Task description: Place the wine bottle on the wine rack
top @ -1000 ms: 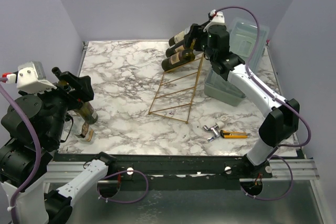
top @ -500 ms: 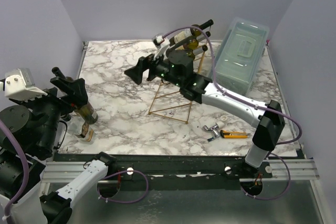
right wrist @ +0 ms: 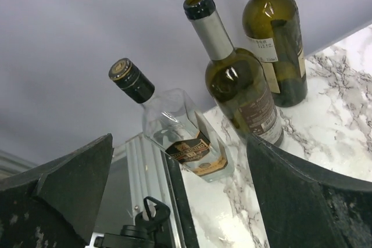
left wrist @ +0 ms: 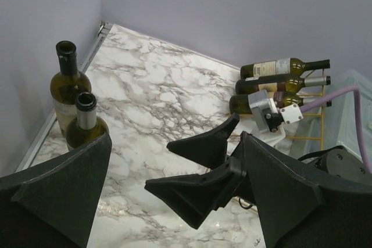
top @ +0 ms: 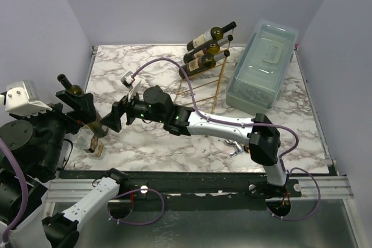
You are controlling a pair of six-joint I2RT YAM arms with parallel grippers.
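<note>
Three dark glass wine bottles (top: 197, 54) lie on the gold wire rack (top: 219, 82) — pale plastic box (top: 264, 65) right, upright green glass bottles (left wrist: 68, 88) far left.

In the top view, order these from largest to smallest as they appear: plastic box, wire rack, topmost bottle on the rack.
Plastic box and wire rack: look alike, rack partly behind the right arm, so unranked.
Topmost bottle: smallest.
</note>
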